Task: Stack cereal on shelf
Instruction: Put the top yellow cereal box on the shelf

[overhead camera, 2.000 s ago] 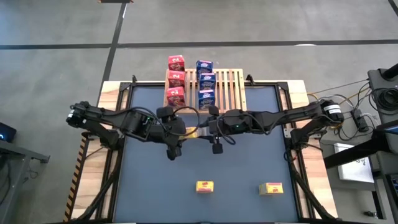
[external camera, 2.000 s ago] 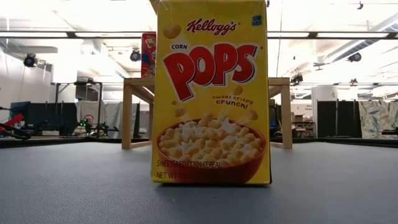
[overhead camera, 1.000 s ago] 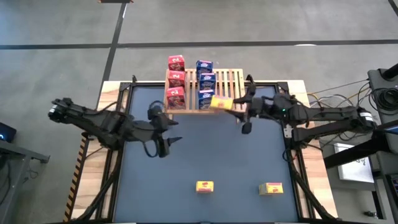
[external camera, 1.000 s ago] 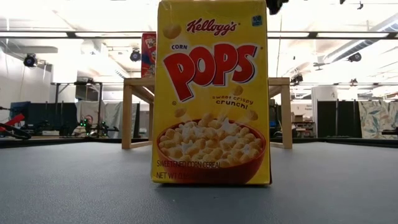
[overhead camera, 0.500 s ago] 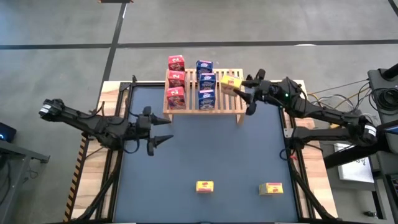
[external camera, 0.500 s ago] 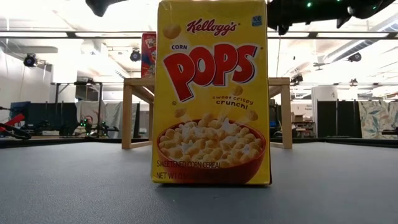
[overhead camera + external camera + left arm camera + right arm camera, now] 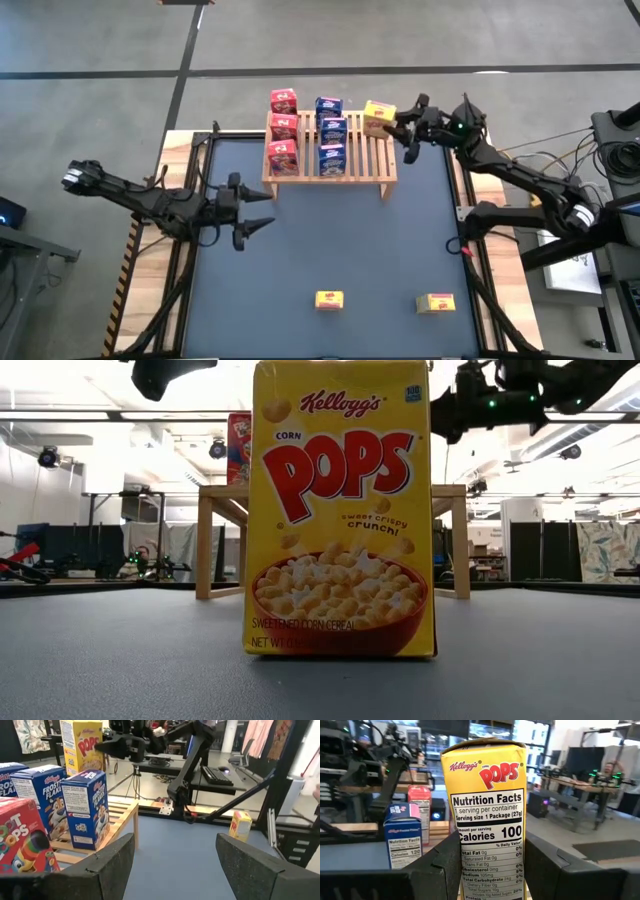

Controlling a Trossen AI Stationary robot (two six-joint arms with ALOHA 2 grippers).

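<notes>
Right gripper (image 7: 398,124) had its jaws clamped on a small yellow cereal box (image 7: 378,113), held upright over the far right corner of the light wooden slatted rack (image 7: 368,152), just beside the 3 blue boxes (image 7: 330,136). Left gripper (image 7: 262,210) sat wide open and empty, well in front of the rack. Risks: box landed on the rack's far edge and tipped off, or nudged the blue row on release.
</notes>
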